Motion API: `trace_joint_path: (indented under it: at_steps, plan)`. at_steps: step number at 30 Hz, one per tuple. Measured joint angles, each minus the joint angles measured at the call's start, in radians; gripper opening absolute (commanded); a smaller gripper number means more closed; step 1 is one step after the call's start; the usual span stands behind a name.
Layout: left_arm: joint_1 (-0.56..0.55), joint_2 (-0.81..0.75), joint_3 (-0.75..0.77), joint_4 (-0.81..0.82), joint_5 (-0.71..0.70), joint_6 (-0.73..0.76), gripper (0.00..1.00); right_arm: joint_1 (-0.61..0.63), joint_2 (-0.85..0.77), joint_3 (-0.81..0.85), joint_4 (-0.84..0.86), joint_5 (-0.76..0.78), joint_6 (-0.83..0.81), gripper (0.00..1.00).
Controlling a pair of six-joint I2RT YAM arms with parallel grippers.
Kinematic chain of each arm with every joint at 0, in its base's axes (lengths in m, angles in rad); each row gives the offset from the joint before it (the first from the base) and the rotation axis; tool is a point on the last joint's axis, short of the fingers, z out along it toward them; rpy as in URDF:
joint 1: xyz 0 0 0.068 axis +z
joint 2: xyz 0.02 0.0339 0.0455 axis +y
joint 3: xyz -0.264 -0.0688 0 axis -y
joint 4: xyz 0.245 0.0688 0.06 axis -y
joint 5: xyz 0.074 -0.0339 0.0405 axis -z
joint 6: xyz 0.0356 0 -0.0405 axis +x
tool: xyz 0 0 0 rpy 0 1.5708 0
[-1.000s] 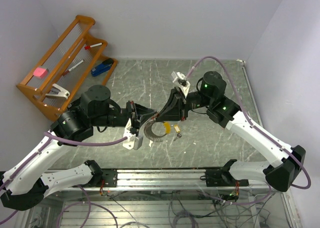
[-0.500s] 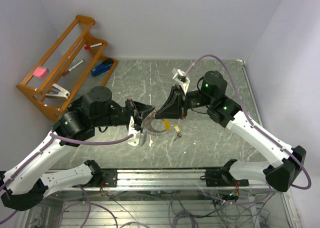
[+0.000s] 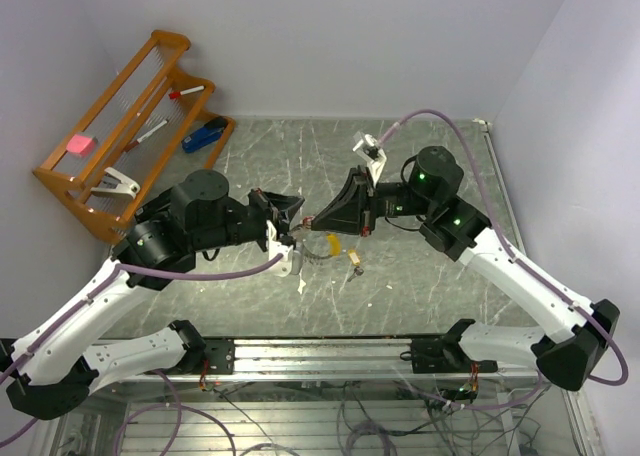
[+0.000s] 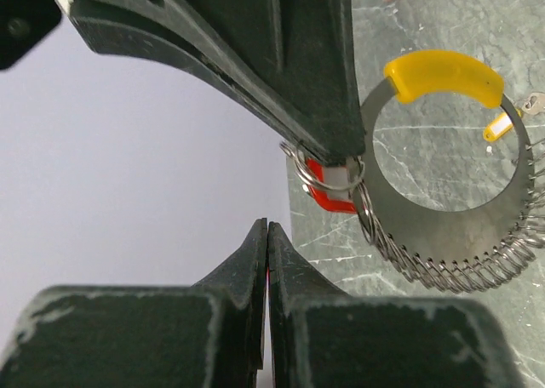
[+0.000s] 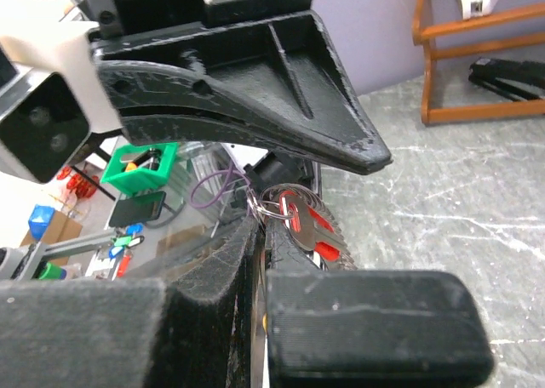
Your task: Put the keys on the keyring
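Over the marbled table (image 3: 440, 156), the left gripper (image 4: 266, 228) is pinched fully shut just beside the keyring (image 4: 443, 226), with nothing visible in its grip. The right gripper (image 5: 262, 228), also closed, clamps the red-headed key (image 4: 325, 197) against the keyring's rim. The brass key (image 3: 354, 262) lies on the table just beyond the keyring's yellow tag (image 4: 443, 71)

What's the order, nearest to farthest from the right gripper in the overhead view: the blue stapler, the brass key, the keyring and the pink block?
From the right gripper, shut on the red key:
1. Keyring, right beside its tips.
2. Brass key, on the table, slightly nearer the bases.
3. Blue stapler, on the rack, upper left.
4. Pink block, rack's far left.
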Motion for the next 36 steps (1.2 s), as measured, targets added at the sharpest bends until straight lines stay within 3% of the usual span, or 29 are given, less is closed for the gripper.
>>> trace_joint_path:
  at_steps: [10,16,25,36]
  plan:
    - [0.000,0.025,0.103,-0.056,0.096,-0.027,0.28,-0.004,0.055,0.095,-0.243,-0.021,-0.150,0.00]
    - [0.006,0.028,0.163,-0.108,0.185,-0.126,0.40,-0.050,0.062,0.158,-0.391,-0.109,-0.274,0.00]
    - [0.006,0.102,0.190,-0.257,0.312,-0.203,0.43,-0.055,0.151,0.320,-0.750,-0.131,-0.494,0.00]
    - [0.018,0.158,0.168,-0.352,0.281,-0.074,0.43,-0.021,0.210,0.400,-1.075,0.046,-0.578,0.00]
